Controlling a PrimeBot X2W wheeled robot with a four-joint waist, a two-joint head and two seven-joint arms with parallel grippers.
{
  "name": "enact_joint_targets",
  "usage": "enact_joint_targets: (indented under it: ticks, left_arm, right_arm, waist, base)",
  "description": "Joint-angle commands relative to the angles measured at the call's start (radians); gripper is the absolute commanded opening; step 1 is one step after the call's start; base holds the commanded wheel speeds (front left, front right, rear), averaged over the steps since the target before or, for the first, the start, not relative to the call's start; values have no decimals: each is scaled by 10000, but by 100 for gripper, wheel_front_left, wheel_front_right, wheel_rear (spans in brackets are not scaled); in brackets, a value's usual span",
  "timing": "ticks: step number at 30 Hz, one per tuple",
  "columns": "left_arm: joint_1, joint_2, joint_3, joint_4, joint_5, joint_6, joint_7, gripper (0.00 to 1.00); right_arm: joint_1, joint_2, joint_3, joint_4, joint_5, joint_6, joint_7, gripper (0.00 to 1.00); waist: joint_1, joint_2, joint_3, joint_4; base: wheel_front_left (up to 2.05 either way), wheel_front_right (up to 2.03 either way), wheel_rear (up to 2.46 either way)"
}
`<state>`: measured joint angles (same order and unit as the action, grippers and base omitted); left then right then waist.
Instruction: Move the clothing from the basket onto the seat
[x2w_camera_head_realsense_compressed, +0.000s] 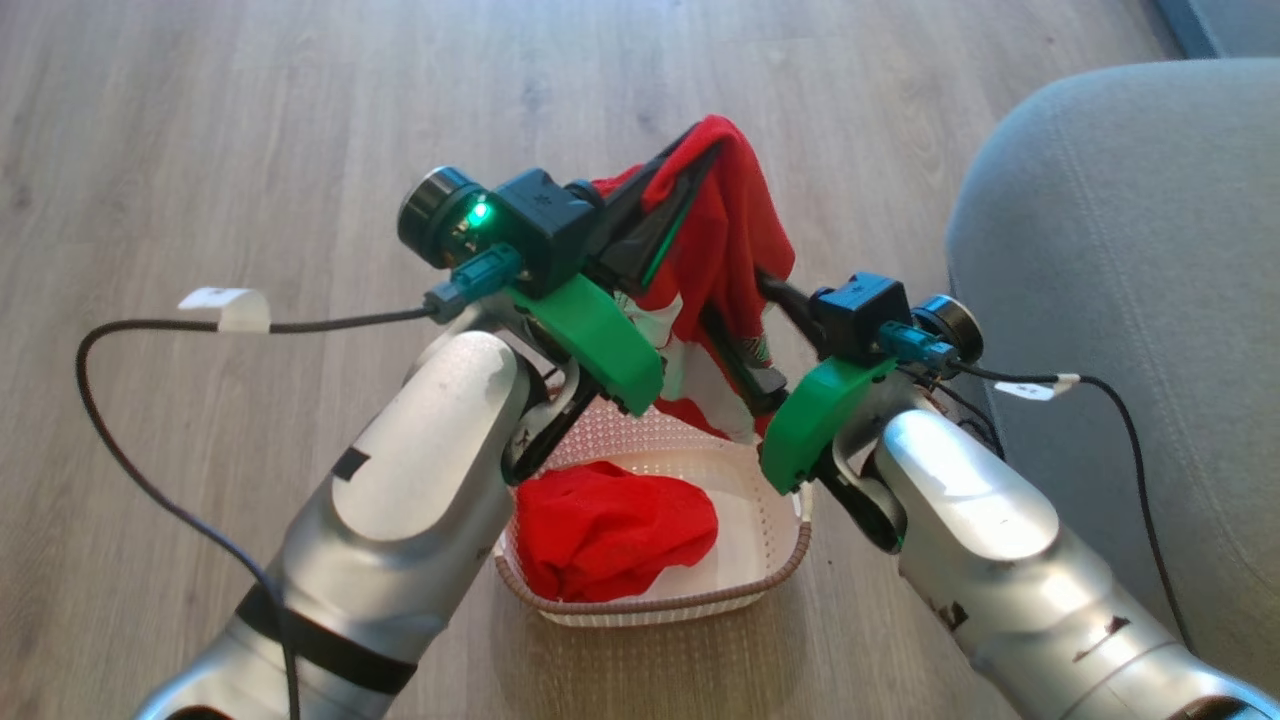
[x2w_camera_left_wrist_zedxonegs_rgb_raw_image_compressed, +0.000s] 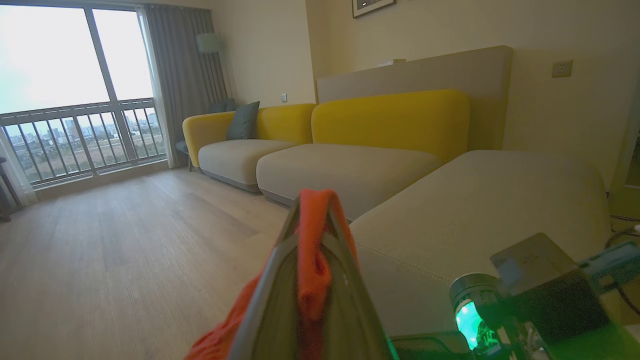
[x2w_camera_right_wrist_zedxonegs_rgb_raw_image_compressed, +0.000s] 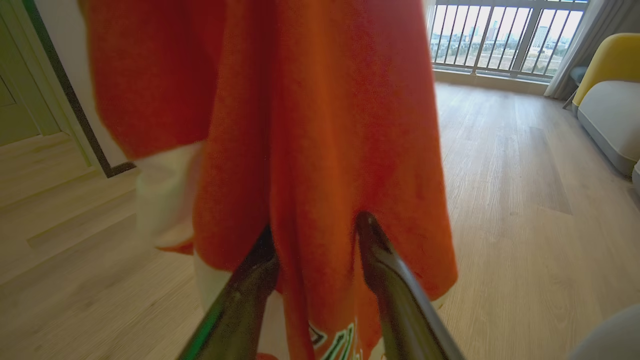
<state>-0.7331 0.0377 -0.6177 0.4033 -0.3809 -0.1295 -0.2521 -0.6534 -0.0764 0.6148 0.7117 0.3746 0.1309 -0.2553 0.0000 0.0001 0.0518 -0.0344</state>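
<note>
The left gripper jaws clamp the trimmed garment, limp and probably light. The right gripper jaws stand apart astride its hanging fold: pinch there.

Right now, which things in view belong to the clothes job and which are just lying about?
Job: trimmed garment, pinched in the left gripper above the basket; plain garment in the basket; seat; right gripper, open around the hanging garment.
Lying about: pillow; curtain; wall socket; picture.
</note>
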Motion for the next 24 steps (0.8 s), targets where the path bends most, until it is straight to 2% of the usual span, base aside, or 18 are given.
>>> enact_joint_targets:
  ticks: [1, 7, 8, 9, 10, 17, 24]
  left_arm:
    - [-438, 128, 197, -394, -127, -11, -97, 0]
    - [-403, 127, 103, -198, -177, 44, -97, 0]
    - [-378, 127, 170, -211, -210, 45, -97, 9]
    - [-343, 127, 204, -190, -212, 43, -97, 74]
    - [-297, 127, 247, -183, -259, 38, -97, 100]
    - [-122, 126, 368, 64, -188, 11, -97, 100]
    - [173, 256, 136, 495, -84, -7, -97, 100]
  right_arm:
    - [-559, 246, 196, 1, 273, -2, -65, 0]
    - [-743, 258, 5, -160, 515, -2, -65, 0]
    - [-726, 259, -107, -246, 488, -2, -65, 0]
    - [-712, 259, -246, -338, 426, -2, -65, 0]
    - [-681, 259, -379, -432, 363, -2, -65, 0]
    - [-470, 166, -1142, -997, 18, -2, -65, 0]
    - [-54, -70, -2124, -1982, -211, -2, -65, 0]
  waist:
    - [0, -1, 24, 205]
    - [0, -1, 177, 262]
    - [0, -1, 217, 212]
    - [0, -1, 257, 157]
    - [0, -1, 293, 95]
    - [0, -1, 496, -431]
    - [0, -1, 674, -1446]
  base:
    - [0, 0, 0]
    - [0, 0, 0]
    - [0, 0, 0]
    - [0, 0, 0]
    - [0, 0, 0]
    - [0, 0, 0]
    - [0, 0, 0]
